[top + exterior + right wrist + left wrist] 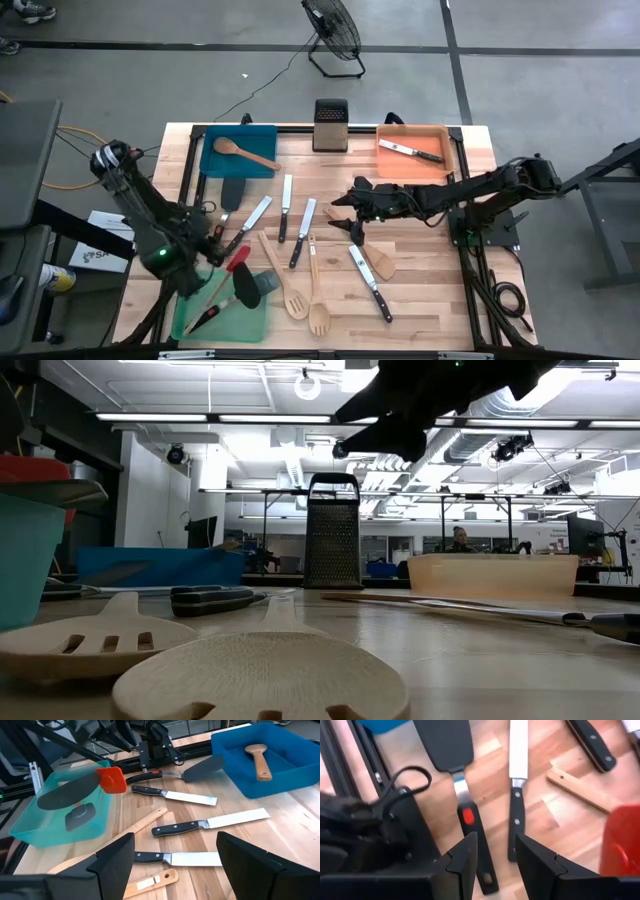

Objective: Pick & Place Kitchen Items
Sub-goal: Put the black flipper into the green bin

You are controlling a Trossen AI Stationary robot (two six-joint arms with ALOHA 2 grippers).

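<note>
**Utensils scattered, both claws empty**

Wooden tabletop (pixel 420 290) strewn with knives, wooden spoons, spatulas. Black spatula (pixel 451 750) and knife (pixel 517 780) lying just beyond left claw (pixel 495 855), fingers partly apart, holding nothing. Right claw (pixel 175 860) spread wide above middle knives (pixel 200 826), also empty. Green tray (pixel 190 318) holding spatulas, blue tray (pixel 210 160) one wooden spoon (pixel 245 152). Risk: handles lying close together, so likely nudging a neighbour or pinching two at once.
</note>
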